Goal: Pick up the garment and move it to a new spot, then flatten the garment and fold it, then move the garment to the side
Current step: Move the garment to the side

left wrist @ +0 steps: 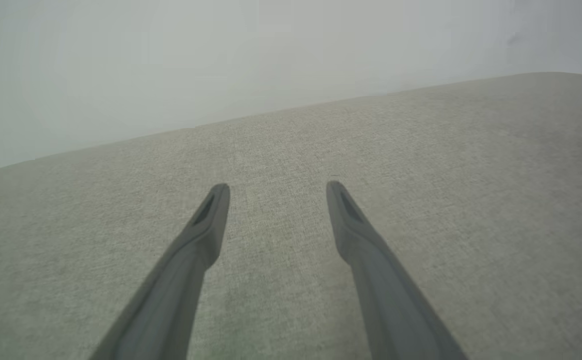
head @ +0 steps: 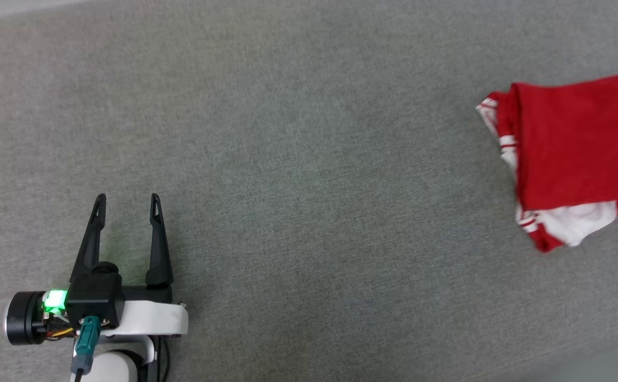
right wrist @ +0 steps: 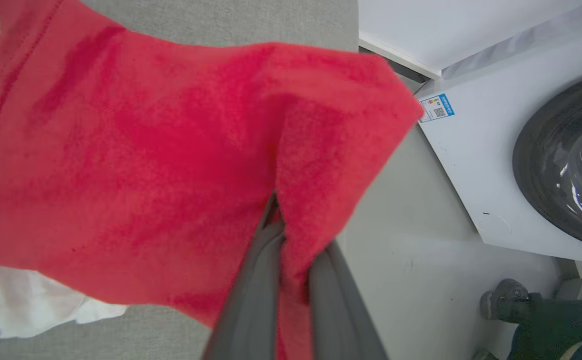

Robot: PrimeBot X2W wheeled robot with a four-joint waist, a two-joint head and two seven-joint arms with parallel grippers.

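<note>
Over the grey worktop [head: 288, 132]: left claw [head: 127, 204] sits at the near left, fingers spread wide, nothing between them.
Garment [head: 574, 143]: red, a white sleeve showing, bunched at the right edge, well apart from the left claw.
Right claw [right wrist: 278, 220]: pinched narrow on a fold of red cloth.
Background: white washing machine [right wrist: 496, 165] beside the worktop.

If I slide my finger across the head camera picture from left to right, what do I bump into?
left end effector, fingers apart → bare grey fabric surface → red garment with white sleeve and striped trim, running off the right edge
</note>
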